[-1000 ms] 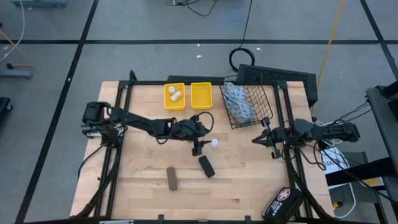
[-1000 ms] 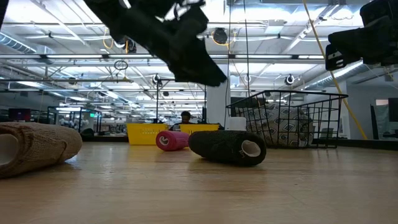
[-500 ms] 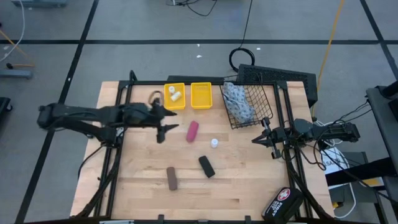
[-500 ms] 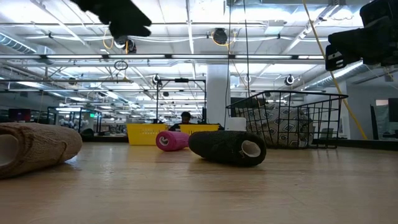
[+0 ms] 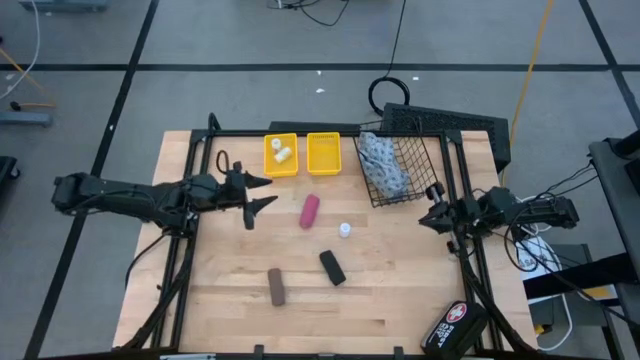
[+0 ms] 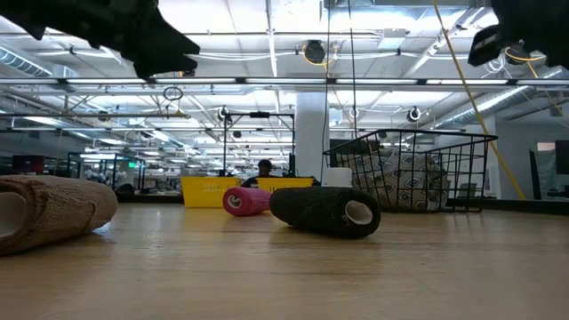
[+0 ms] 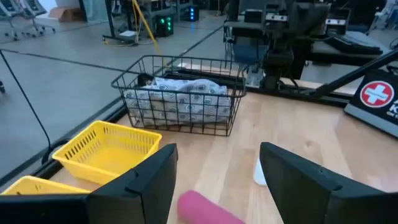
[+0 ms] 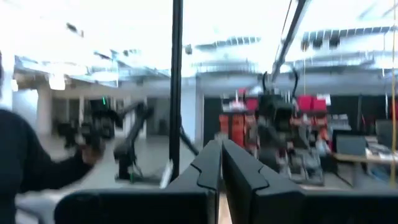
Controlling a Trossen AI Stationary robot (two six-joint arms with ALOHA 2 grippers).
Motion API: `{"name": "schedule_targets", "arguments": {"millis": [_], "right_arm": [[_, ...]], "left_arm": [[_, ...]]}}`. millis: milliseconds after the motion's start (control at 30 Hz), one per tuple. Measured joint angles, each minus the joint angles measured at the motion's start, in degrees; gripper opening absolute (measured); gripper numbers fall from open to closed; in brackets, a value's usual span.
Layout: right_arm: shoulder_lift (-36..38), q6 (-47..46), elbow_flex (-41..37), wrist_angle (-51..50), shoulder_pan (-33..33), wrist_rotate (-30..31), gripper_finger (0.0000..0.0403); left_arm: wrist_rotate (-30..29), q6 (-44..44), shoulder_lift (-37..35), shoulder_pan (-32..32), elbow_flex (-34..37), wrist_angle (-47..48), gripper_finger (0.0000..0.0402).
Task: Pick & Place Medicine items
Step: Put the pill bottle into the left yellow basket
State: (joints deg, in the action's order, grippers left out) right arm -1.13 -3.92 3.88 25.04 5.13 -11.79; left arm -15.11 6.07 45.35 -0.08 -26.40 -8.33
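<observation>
My left gripper is open and empty, hovering over the table's left half, left of the magenta tube. In the left wrist view the tube lies on its side just ahead of the open fingers. One white bottle stands right of the tube. The black block and brown block lie nearer the front edge. Two white bottles sit in a yellow bin. The blue-white pouch lies in the wire basket. My right gripper is shut, by the table's right edge.
Two yellow bins stand at the far edge, with the wire basket to their right. The black case with a red-white cross lies at the near right corner. The black frame rails run along both sides of the table.
My left gripper has drawn back from above the magenta tube toward the table's left edge, and the tube now shows uncovered on the wood. My right gripper has shifted a little toward the right edge and upward. The items on the table have stayed in place.
</observation>
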Motion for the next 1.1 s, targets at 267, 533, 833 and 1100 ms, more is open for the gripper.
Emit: {"name": "schedule_targets", "arguments": {"millis": [267, 533, 833, 1100], "right_arm": [[-0.1, 1.6, 0.0, 7.2, 0.0, -0.3, 0.0008], [-3.8, 1.6, 0.0, 12.3, 0.0, 4.4, 0.0008], [-28.3, -1.1, 2.4, 27.0, 0.4, 13.4, 0.0008], [-56.2, -1.0, 16.4, 24.8, 0.6, 13.2, 0.0063]], "left_arm": [[0.0, -2.7, 0.1, 0.0, 0.6, 0.2, 0.0239], [0.0, -3.4, 0.1, 0.1, 0.6, 1.2, 0.0239], [0.0, -4.9, 0.1, 0.1, 0.6, 1.3, 0.0239], [-0.5, -4.4, 0.1, 0.2, 0.6, 1.2, 0.0239]]}}
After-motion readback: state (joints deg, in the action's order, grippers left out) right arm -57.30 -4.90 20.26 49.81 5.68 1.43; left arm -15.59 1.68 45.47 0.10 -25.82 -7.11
